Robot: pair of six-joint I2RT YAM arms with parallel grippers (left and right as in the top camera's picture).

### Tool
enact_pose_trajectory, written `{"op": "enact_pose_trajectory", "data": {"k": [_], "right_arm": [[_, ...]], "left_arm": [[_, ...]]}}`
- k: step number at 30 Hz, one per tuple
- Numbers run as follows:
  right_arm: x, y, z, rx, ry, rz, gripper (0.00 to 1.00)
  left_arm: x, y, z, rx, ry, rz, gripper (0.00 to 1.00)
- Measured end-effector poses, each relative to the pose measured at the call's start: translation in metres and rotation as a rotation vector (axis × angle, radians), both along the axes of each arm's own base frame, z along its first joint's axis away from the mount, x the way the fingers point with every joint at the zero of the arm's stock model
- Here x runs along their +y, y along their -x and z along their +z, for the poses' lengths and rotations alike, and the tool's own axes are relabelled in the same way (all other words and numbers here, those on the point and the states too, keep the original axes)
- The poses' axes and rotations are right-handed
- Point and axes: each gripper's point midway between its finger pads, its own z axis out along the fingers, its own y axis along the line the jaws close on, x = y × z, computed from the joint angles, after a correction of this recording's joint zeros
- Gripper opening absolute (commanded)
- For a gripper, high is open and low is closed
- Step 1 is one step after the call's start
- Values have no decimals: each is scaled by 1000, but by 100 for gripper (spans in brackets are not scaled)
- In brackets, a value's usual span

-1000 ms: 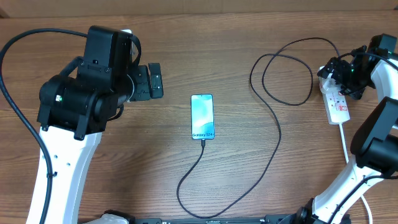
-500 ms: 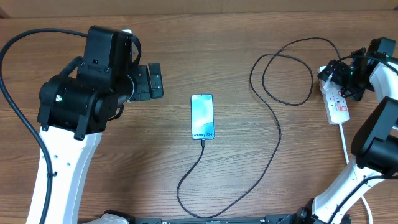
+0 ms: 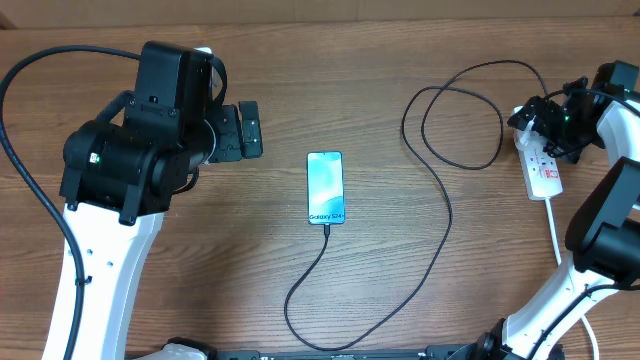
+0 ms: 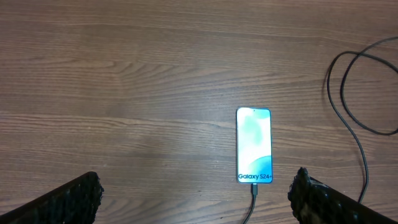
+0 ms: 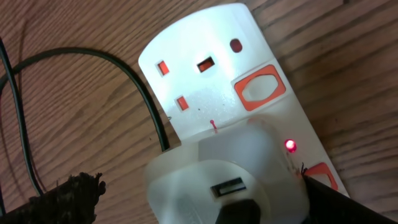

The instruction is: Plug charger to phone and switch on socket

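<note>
One phone (image 3: 325, 188), one charger (image 4: 254, 188), one socket (image 3: 541, 165)

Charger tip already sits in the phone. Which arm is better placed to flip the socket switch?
Right. The right gripper hangs open directly above the socket, with its orange switches in the wrist view. The left gripper is open beside the phone, far from the socket.

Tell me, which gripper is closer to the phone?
Left. The left gripper hovers near the phone, off its top corner; the right gripper is far away, over the socket.
</note>
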Motion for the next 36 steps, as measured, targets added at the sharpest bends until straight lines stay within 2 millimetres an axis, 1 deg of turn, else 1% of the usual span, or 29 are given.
{"op": "enact_pose_trajectory", "data": {"k": [2,4,7,8,10,13,16,17,18,21,25,26,27,28,29,31,32,33,36], "right_arm": [[4,5,1,21,-29,-17,100],[20,10,3,43,-104,-16,100],[33,17,5,76,-160,-17,100],[34,21,6,93,-172,-23,100],[34,26,7,116,-183,-37,100],[22,31,14,143,-170,-78,100],[7,35,31,143,-137,-113,100],[3,37,40,135,-122,-122,100],[-1,40,54,120,-102,-133,100],[-4,48,94,63,-52,-150,100],[5,66,165,-65,12,-160,100],[7,69,175,-84,21,-160,100],[14,76,199,-139,44,-155,100],[21,81,219,-191,67,-145,100],[25,84,229,-215,76,-139,100],[38,92,256,-289,102,-118,100],[43,96,265,-315,110,-111,100],[45,99,273,-336,118,-109,100],[47,105,281,-361,129,-112,100]], "left_arm": [[0,0,0,0,0,0,100],[0,0,0,0,0,0,100],[0,0,0,0,0,0,100],[0,0,0,0,0,0,100],[0,0,0,0,0,0,100],[0,0,0,0,0,0,99],[0,0,0,0,0,0,99],[0,0,0,0,0,0,100],[0,0,0,0,0,0,100],[0,0,0,0,0,0,100],[0,0,0,-1,0,0,100],[0,0,0,0,0,0,99],[0,0,0,0,0,0,100],[0,0,0,0,0,0,100],[0,0,0,0,0,0,100],[0,0,0,0,0,0,100],[0,0,0,0,0,0,100],[0,0,0,0,0,0,100],[0,0,0,0,0,0,100]]}}
